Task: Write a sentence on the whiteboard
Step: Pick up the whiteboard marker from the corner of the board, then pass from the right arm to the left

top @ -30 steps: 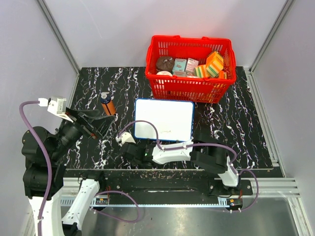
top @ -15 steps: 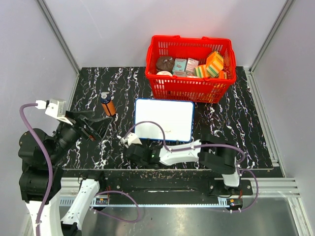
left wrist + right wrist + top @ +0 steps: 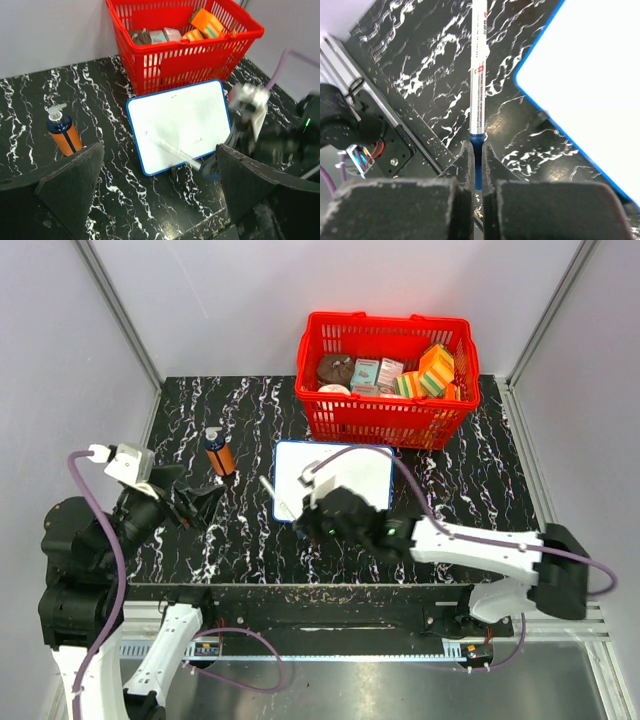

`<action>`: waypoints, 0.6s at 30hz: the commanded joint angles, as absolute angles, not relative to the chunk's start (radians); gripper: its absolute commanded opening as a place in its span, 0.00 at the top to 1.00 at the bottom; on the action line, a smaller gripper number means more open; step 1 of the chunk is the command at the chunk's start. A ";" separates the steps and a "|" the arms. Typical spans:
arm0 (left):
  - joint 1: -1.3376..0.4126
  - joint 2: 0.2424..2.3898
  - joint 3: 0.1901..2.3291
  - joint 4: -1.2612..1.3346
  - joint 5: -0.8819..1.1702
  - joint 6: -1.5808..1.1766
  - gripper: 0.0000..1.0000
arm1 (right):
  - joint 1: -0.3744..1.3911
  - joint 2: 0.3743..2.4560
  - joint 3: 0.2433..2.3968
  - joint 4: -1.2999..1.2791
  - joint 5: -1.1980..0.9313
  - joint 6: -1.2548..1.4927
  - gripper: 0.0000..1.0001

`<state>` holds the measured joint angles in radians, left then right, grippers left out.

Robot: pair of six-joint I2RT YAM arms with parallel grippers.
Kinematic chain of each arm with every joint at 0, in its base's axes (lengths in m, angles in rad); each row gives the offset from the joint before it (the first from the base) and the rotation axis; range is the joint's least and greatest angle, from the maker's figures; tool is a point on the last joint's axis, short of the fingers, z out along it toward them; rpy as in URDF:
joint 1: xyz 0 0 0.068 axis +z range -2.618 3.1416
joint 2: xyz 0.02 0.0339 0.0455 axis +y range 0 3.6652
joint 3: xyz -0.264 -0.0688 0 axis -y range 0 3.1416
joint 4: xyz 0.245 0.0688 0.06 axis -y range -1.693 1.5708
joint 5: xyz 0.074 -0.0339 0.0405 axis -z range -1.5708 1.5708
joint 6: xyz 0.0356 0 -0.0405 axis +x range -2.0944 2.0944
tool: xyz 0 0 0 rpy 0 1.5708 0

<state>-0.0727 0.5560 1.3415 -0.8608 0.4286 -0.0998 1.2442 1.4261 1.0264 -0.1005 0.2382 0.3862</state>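
- A black table [image 3: 250, 530] with white marbling is filling the overhead view, with the two robot arms reaching in from its near edge.
- The whiteboard [image 3: 345, 472], white with a thin blue frame and rounded corners, is lying flat near the middle of the table, just in front of a red basket [image 3: 385, 415].
- The part of the board that is showing is looking plain white; the right arm is covering its near edge.
- The right gripper [image 3: 476, 152] is pinching a slim white marker [image 3: 479, 75] by its blue end, with the jaws pressed tight against it.
- In the right wrist view the marker is pointing straight out from the fingers [image 3: 465, 165] over the dark table, just beside the board's rounded corner.
- From overhead the marker is sitting at the board's near left corner, angled away to the left.
- The left gripper [image 3: 195, 502] is hovering over the left side of the table, well apart from the board, jaws spread wide and holding nothing.
- An orange pump bottle [image 3: 220, 452] with a blue top is standing upright to the left of the board.
- The basket is holding small boxes and bright orange and green packets.
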 commanded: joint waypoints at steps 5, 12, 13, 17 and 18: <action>-0.089 0.701 1.310 -0.890 0.534 -0.025 0.04 | 0.901 1.171 0.897 -0.112 -0.173 0.396 1.00; -0.409 0.893 1.379 -0.953 0.261 0.040 0.05 | 0.625 1.163 0.900 -0.133 -0.551 0.399 1.00; -0.449 0.916 1.390 -0.956 0.165 0.043 0.05 | 0.602 1.173 0.913 -0.132 -0.583 0.403 1.00; -0.659 1.049 1.443 -0.965 -0.078 0.077 0.05 | 0.458 1.247 0.953 -0.132 -0.780 0.428 1.00; -0.690 1.066 1.456 -0.956 -0.119 0.113 0.05 | 0.434 1.277 0.962 -0.130 -0.869 0.443 1.00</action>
<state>-0.5598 1.0023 1.3773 -0.9649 0.1684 0.0307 0.5285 1.2053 0.8986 -0.1322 -0.5472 0.4076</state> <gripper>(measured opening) 0.951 0.022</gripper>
